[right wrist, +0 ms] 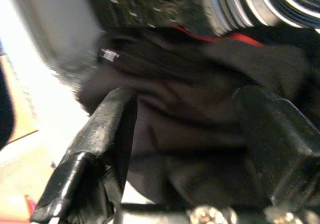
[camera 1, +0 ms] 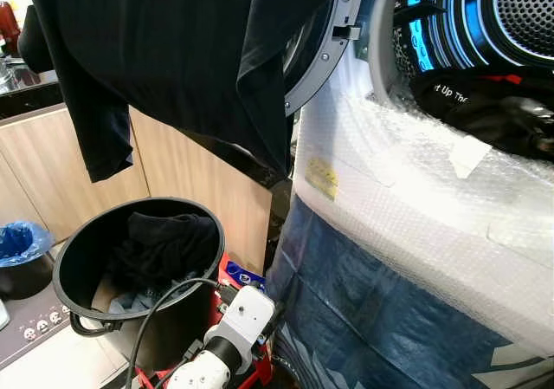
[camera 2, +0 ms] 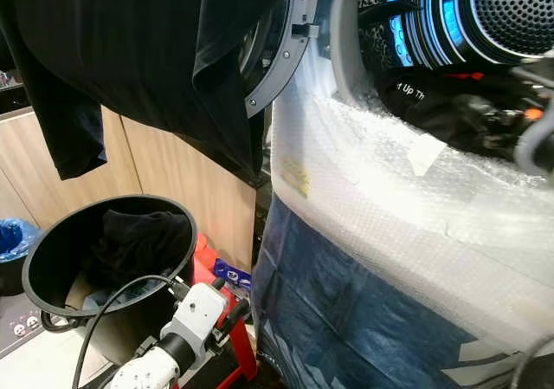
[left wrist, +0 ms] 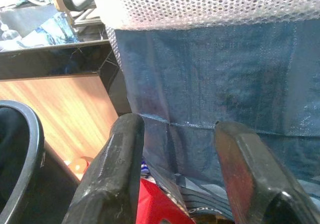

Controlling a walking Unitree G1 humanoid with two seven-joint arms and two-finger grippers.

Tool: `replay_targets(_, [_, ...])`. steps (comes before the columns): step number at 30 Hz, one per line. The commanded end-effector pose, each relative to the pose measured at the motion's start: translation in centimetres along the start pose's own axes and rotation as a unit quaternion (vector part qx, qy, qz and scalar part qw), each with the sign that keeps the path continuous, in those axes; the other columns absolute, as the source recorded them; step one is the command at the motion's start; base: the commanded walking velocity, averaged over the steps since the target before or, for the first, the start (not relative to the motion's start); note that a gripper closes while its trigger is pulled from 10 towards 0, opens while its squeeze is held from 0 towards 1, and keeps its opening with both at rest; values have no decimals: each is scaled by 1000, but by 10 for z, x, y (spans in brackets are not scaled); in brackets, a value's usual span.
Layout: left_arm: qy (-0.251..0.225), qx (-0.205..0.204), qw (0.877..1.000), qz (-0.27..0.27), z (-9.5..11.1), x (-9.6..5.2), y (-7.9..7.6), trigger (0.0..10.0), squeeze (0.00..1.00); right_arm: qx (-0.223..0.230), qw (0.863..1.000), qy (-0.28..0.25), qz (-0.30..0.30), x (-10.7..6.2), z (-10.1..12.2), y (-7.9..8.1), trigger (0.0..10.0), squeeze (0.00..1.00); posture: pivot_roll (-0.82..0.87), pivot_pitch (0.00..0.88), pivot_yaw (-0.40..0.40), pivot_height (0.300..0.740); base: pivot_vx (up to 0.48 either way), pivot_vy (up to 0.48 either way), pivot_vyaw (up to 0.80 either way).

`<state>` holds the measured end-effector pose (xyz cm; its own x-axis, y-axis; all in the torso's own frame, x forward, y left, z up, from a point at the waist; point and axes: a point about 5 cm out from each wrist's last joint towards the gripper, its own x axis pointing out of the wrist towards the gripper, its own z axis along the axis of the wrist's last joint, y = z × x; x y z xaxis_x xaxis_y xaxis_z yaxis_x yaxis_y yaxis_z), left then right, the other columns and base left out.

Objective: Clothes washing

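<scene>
The washing machine [camera 1: 407, 190], wrapped in bubble wrap and blue tarp, stands on the right with its door [camera 1: 325, 51] swung open. A black shirt [camera 1: 173, 51] hangs over that door. Black clothes [camera 1: 493, 112] lie in the drum mouth, below the blue-lit drum [camera 1: 485, 16]. My right gripper [right wrist: 187, 99] is open right in front of those clothes [right wrist: 195, 134], with nothing between its fingers; its arm [camera 2: 532, 129] reaches in from the right. My left arm [camera 1: 229, 337] is low beside the black basket [camera 1: 78, 242], which holds dark clothes [camera 1: 164, 246]. The left gripper [left wrist: 177, 129] is open and faces the blue tarp [left wrist: 215, 79].
Wooden cabinet fronts [camera 1: 199, 181] run behind the basket. A small bin with a blue bag [camera 1: 19, 242] and a power strip [camera 1: 35, 324] sit at the far left. A red frame [camera 1: 234, 276] stands between basket and machine. A black cable [camera 1: 147, 320] loops over the basket rim.
</scene>
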<state>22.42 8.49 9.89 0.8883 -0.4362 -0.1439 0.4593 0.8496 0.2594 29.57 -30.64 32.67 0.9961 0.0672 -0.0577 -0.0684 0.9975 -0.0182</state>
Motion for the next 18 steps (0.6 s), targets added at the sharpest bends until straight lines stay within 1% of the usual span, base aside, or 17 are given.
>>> replay_targets(1, [-4, -2, 1000, -3, 1, 1, 0, 10000, 0, -13, 1000, 5, -9, -3, -7, -7, 10000, 0, -8, 11, -94, 740, 0, 0, 0])
replay_targets(2, [-4, -1, 1000, -3, 1, 1, 0, 10000, 0, -14, 1000, 0, -13, -3, -8, -8, 10000, 0, -8, 13, -93, 740, 0, 0, 0])
replay_targets(4, [-4, 1, 1000, -3, 1, 1, 2, 10000, 0, -13, 999, -43, 20, -5, -4, -2, 10000, 0, -10, 10, -89, 740, 0, 0, 0])
replay_targets(5, [-5, 2, 1000, -3, 1, 1, 2, 10000, 0, -4, 997, -63, 43, -8, -4, 1, 10000, 0, -10, 10, -89, 740, 0, 0, 0])
replay_targets(7, [-5, 4, 1000, -3, 1, 1, 3, 10000, 0, 13, 993, -84, 81, -13, -5, 6, 10000, 0, -8, 9, -86, 740, 0, 0, 0])
replay_targets(8, [-6, 5, 1000, -1, 2, 1, 4, 10000, 0, 31, 982, -114, 151, -21, -9, 14, 10000, 0, -7, 7, -86, 740, 0, 0, 0])
replay_targets(9, [-7, 6, 1000, 0, 2, 1, 5, 10000, 0, 41, 970, -136, 198, -28, -12, 19, 10000, 0, -7, 7, -86, 740, 0, 0, 0])
replay_targets(10, [-7, 6, 1000, 0, 2, 1, 5, 10000, 0, 41, 970, -136, 198, -28, -12, 19, 10000, 0, -7, 7, -86, 740, 0, 0, 0])
replay_targets(11, [-7, 6, 1000, 1, 2, 1, 5, 10000, 0, 49, 958, -157, 234, -34, -14, 23, 10000, 0, -4, 5, -82, 740, 0, 0, 0])
replay_targets(12, [-8, 6, 1000, 1, 2, 1, 6, 10000, 0, 61, 950, -168, 257, -38, -16, 24, 10000, 0, -4, 5, -82, 740, 0, 0, 0])
replay_targets(13, [-8, 6, 1000, 1, 2, 1, 6, 10000, 0, 61, 950, -168, 257, -38, -16, 24, 10000, 0, -4, 5, -82, 740, 0, 0, 0])
replay_targets(14, [-8, 6, 1000, 1, 2, 1, 6, 10000, 0, 70, 946, -163, 272, -38, -19, 26, 10000, 0, -1, 3, -81, 740, 0, 0, 0])
replay_targets(16, [-8, 6, 1000, 1, 2, 1, 6, 10000, 0, 70, 946, -163, 272, -38, -19, 26, 10000, 0, -1, 3, -81, 740, 0, 0, 0])
replay_targets(17, [-9, 7, 1000, 2, 2, 1, 7, 10000, 0, 81, 930, -155, 323, -42, -26, 35, 10000, 0, 5, 0, -79, 740, 0, 0, 0])
replay_targets(18, [-9, 7, 1000, 2, 2, 1, 7, 10000, 0, 81, 930, -155, 323, -42, -26, 35, 10000, 0, 5, 0, -79, 740, 0, 0, 0])
